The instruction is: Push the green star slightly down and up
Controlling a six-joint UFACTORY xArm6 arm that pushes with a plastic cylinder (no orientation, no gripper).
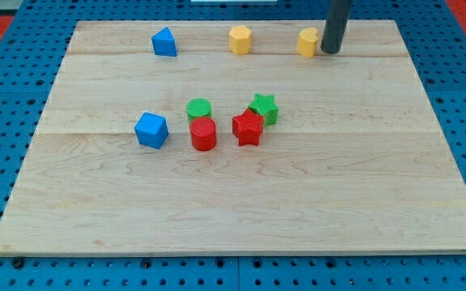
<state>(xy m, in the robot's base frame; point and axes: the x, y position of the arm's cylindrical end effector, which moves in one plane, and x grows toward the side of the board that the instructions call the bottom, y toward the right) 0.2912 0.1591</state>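
The green star (264, 107) lies near the middle of the wooden board (241, 202), touching the red star (248, 128) at its lower left. My tip (329, 51) is at the view's top right, right next to a yellow block (307, 42), well above and to the right of the green star.
A green cylinder (199, 108) sits above a red cylinder (203, 134), left of the stars. A blue cube (151, 130) is further left. A blue block (164, 42) and a yellow hexagon block (240, 39) lie along the top edge.
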